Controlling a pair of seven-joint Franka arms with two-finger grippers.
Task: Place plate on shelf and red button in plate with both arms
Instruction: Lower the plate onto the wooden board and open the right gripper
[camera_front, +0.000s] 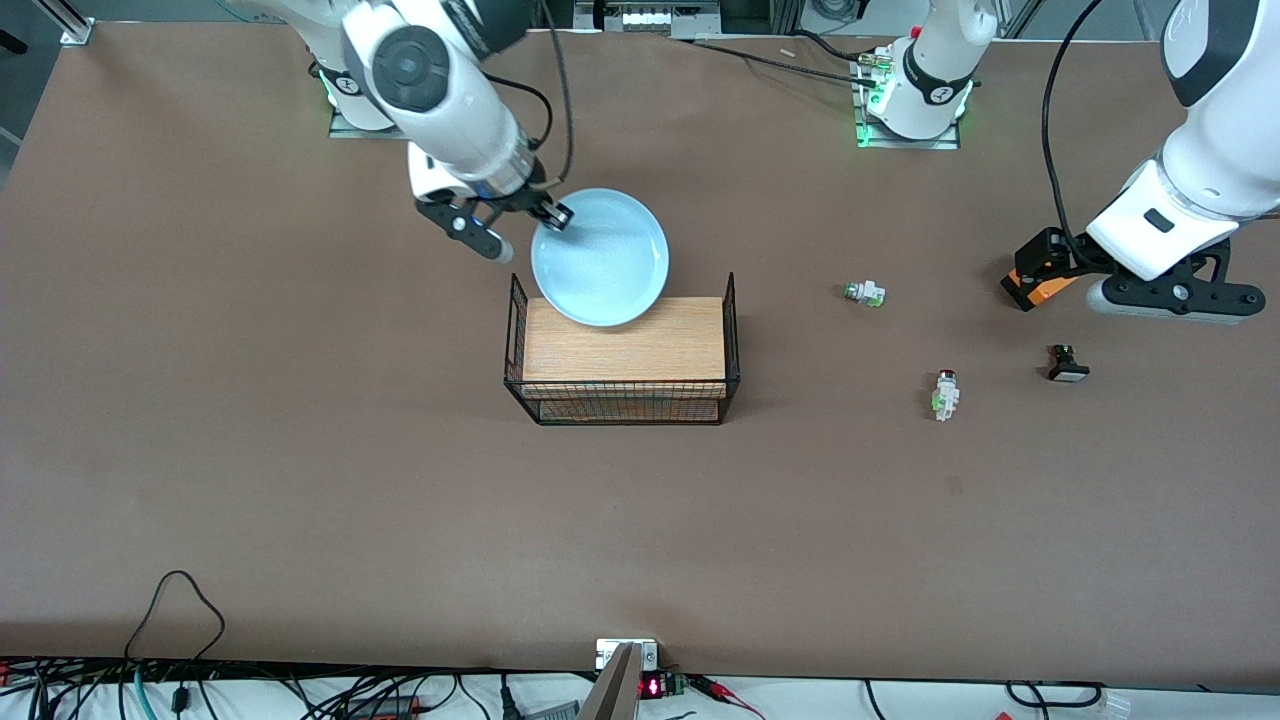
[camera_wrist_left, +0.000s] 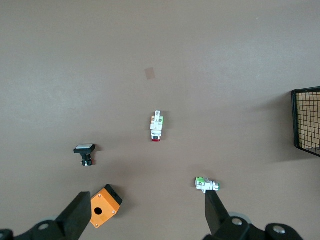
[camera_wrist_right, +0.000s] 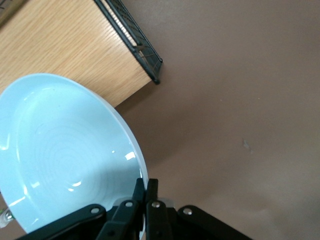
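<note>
Fingers of right gripper (camera_front: 556, 214) pinched on plate (camera_front: 600, 257) rim, plate hanging over rack (camera_front: 622, 400) top | left gripper (camera_wrist_left: 145, 212) fingers wide apart over surface, red button (camera_front: 945, 393) lying nearer front camera, on left arm's side

Brown table (camera_front: 300, 450), black wire rack (camera_front: 622, 402) with wooden top near its middle, toward the left arm's end a white switch with silvery-green cap (camera_front: 864, 293), red button (camera_front: 944, 393), black switch (camera_front: 1067, 364), orange box (camera_front: 1040, 279).
</note>
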